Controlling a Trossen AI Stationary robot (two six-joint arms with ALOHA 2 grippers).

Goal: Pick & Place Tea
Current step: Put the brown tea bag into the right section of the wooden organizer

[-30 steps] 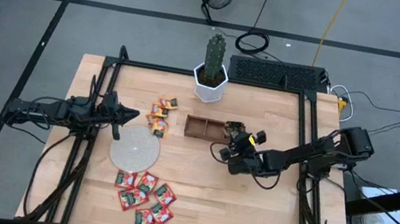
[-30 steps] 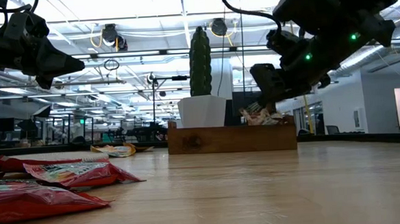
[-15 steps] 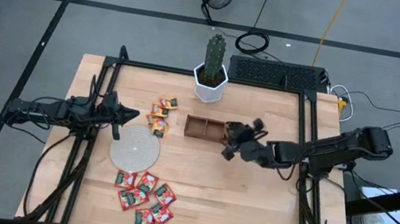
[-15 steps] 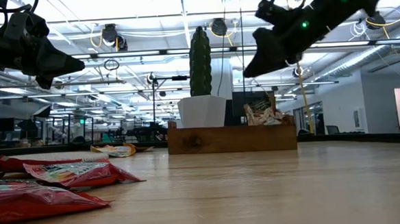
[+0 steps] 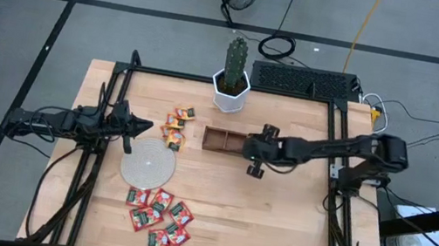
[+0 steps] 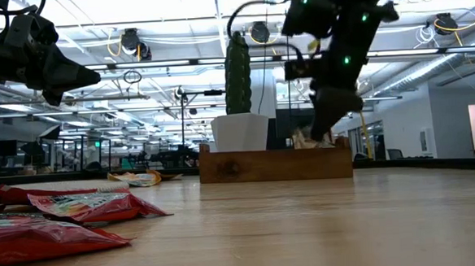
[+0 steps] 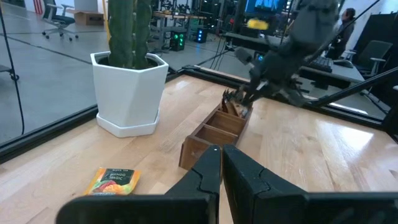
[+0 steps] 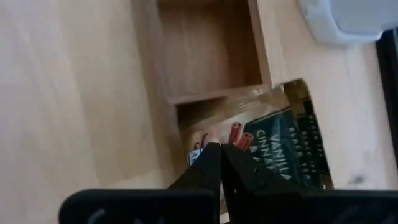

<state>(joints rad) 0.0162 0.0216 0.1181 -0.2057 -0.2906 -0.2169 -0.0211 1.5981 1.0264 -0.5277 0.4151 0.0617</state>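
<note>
Because the tea sachets (image 8: 283,146) standing in the tray's (image 5: 221,140) end compartment are thin, light, slick foil, we would pinch a free upper edge; our right pincer (image 5: 256,147) hangs over them, closed and holding nothing, while the left pincer (image 5: 138,124) waits shut, well left of the tray.

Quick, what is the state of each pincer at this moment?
Left pincer: closed, holding nothing.
Right pincer: closed, empty, over whitish dark-printed tea sachets in the long brown wooden tray.
</note>
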